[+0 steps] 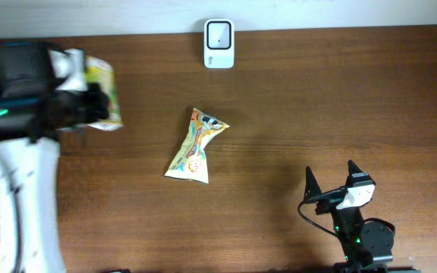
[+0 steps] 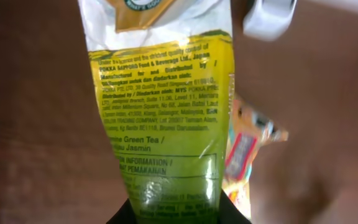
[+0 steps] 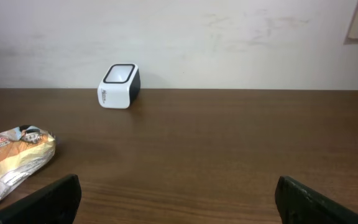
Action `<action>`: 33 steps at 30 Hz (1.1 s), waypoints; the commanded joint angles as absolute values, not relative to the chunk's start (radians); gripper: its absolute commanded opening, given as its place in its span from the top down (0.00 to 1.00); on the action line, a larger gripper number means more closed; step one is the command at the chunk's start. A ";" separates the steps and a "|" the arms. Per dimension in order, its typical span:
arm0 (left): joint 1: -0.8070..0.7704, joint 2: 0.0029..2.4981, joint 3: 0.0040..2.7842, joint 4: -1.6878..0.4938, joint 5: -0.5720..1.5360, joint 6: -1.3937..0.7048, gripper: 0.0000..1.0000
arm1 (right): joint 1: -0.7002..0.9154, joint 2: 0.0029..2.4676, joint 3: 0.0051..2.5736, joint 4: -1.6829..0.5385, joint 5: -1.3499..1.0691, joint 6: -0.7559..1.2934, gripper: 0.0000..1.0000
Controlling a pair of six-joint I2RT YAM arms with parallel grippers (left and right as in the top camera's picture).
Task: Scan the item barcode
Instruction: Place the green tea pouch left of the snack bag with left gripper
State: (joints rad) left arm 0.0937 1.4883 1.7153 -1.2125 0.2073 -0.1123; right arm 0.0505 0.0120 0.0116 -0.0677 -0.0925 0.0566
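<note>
Left wrist view is filled down the middle by the green tea pack (image 2: 166,124), its yellow-green label printed with small text and the words "Green Tea" and "Jasmin" facing the camera. The left gripper (image 2: 179,214) is clamped on the pack's near end, and the dark fingertips (image 2: 126,216) show at either side of it along the bottom edge. Beyond the pack, blurred, lie an orange-and-yellow snack packet (image 2: 247,146) on the brown table (image 2: 36,124) and, at the top right corner, part of the white barcode scanner (image 2: 269,15). From overhead the pack sits at the far left of the table, held out from the left arm's black wrist with its pale end toward the rear edge. It is well apart from the scanner, which stands at the rear edge near the middle with its window turned up. The snack packet lies flat and crumpled around the middle of the table, between the scanner and the near edge. At the near right, the right gripper (image 1: 331,171) hangs with its two fingers spread wide and nothing between them; its own camera looks across bare wood toward the scanner and the packet.
</note>
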 commanded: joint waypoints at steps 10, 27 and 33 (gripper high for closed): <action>-0.147 1.892 1.289 -0.838 0.073 -0.118 0.77 | 0.059 0.006 0.006 -0.071 -0.097 0.061 0.01; 0.050 1.782 2.210 -1.146 -0.263 -0.118 0.01 | 0.059 0.006 0.006 -0.071 -0.097 0.061 0.01; 0.439 1.760 2.211 -1.205 -0.302 -0.173 0.01 | 0.059 0.006 0.006 -0.071 -0.097 0.061 0.01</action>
